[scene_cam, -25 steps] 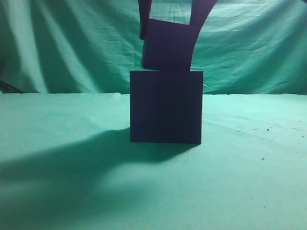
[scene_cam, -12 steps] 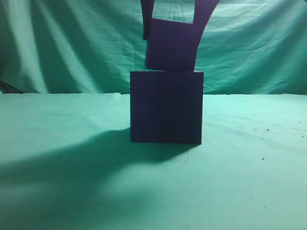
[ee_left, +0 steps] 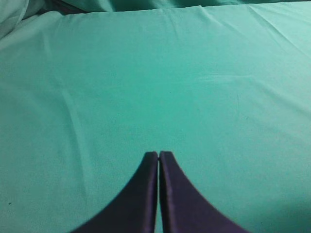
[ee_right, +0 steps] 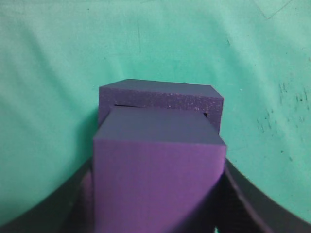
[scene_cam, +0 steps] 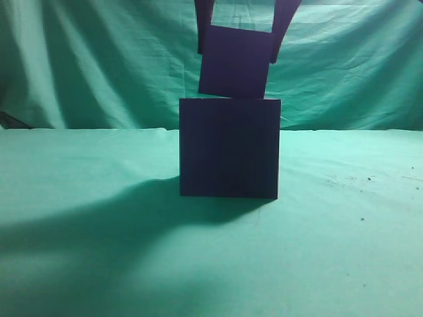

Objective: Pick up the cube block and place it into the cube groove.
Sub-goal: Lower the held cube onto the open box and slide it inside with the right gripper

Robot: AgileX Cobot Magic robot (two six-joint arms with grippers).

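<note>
My right gripper (scene_cam: 239, 47) is shut on the cube block (scene_cam: 235, 63), a small dark purple cube. It hangs slightly tilted, its lower edge right at the top of the large dark box (scene_cam: 229, 148). In the right wrist view the block (ee_right: 158, 141) sits between my fingers (ee_right: 80, 199) and covers most of the cube groove; only the box's pale speckled rim (ee_right: 165, 96) and a thin dark slit of the recess (ee_right: 127, 104) show behind it. My left gripper (ee_left: 159, 155) is shut and empty over bare green cloth.
Green cloth (scene_cam: 79, 198) covers the table and hangs as a backdrop behind the box. A broad shadow lies on the cloth to the front left of the box. Small dark specks dot the cloth at the right (scene_cam: 350, 178).
The held block has shifted a little to the right over the box and its tilt has changed slightly. The box and the left gripper have not moved.
</note>
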